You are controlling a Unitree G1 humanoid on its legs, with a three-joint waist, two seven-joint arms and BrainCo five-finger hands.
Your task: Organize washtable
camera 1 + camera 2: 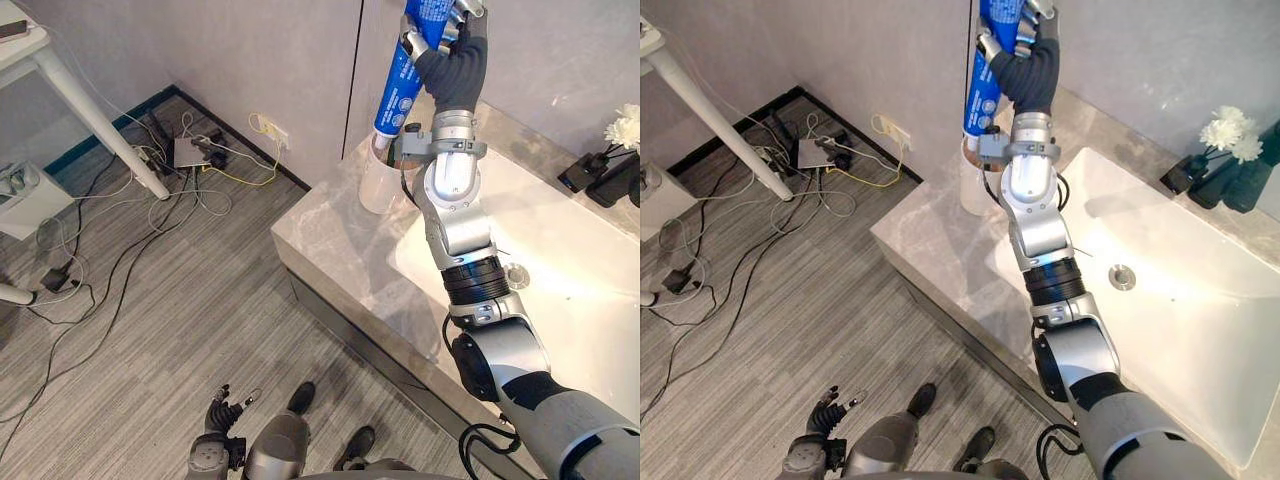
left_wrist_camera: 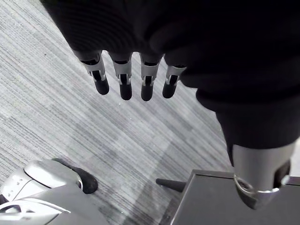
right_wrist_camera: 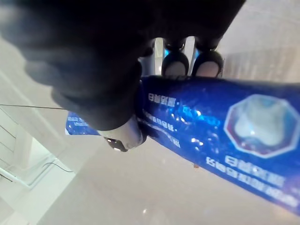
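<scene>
We find the white cup (image 1: 378, 185) tucked into the counter's far corner, with the grey wall (image 1: 300, 70) close behind it. Our right hand (image 1: 452, 40), curled round the blue tube (image 1: 402, 90), is right above its mouth. Open room lies nearer us, over the marble counter (image 1: 330, 245) and the white basin (image 1: 570, 270), while on the right the dark vases (image 1: 612, 182) with white flowers block the back ledge, well apart from the cup.
</scene>
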